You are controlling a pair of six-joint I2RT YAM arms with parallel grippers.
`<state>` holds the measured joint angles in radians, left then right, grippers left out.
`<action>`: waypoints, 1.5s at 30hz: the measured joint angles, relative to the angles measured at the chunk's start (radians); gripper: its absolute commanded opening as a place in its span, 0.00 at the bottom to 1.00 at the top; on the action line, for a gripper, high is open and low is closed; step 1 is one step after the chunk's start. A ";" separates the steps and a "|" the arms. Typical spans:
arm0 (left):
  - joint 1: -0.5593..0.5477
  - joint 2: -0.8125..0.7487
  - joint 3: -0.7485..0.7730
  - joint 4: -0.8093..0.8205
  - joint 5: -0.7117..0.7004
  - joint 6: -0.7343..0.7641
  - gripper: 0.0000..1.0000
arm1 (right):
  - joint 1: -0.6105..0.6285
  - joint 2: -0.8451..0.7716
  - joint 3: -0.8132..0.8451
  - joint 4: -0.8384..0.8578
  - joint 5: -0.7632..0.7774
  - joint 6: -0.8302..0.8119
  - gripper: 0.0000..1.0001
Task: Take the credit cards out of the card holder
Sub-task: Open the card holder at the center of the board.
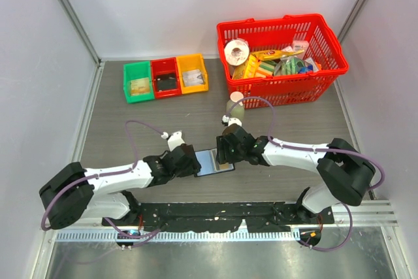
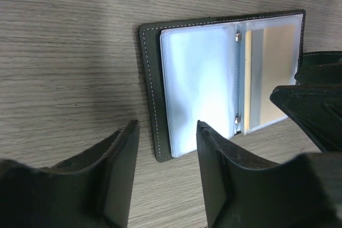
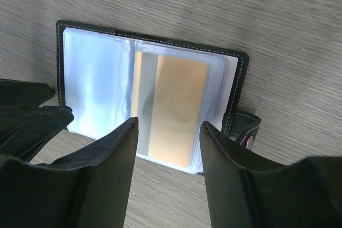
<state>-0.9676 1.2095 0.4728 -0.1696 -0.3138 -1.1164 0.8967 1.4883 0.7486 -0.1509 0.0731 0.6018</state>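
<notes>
The black card holder [image 1: 212,163] lies open and flat on the table between my two grippers, with its pale blue-grey clear sleeves facing up. A yellow-orange credit card [image 3: 173,108] sits inside the right-hand sleeve; it also shows in the left wrist view [image 2: 272,68]. My left gripper [image 1: 193,163] is open and empty at the holder's left edge [image 2: 165,132]. My right gripper [image 1: 226,151] is open and empty over the card. The holder's clasp tab [image 3: 247,129] sticks out beside my right finger. Other cards cannot be made out.
A red basket [image 1: 325,63] full of groceries stands at the back right. Green [image 1: 138,82], red [image 1: 166,78] and orange [image 1: 192,73] trays stand at the back left. A small capped bottle [image 1: 235,106] stands just beyond my right gripper.
</notes>
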 measured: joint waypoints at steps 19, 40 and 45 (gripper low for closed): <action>0.001 0.049 -0.005 0.053 0.011 -0.002 0.13 | -0.005 0.017 -0.008 0.050 -0.035 0.002 0.52; 0.001 0.058 -0.011 0.084 0.038 -0.016 0.17 | 0.000 -0.035 -0.010 0.169 -0.223 0.044 0.40; 0.000 0.008 -0.039 0.074 0.046 -0.032 0.29 | 0.018 -0.031 0.003 0.183 -0.266 0.051 0.40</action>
<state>-0.9676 1.2171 0.4335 -0.0959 -0.2676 -1.1488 0.9150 1.4574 0.7513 0.0326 -0.1932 0.6533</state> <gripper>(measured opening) 0.229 0.399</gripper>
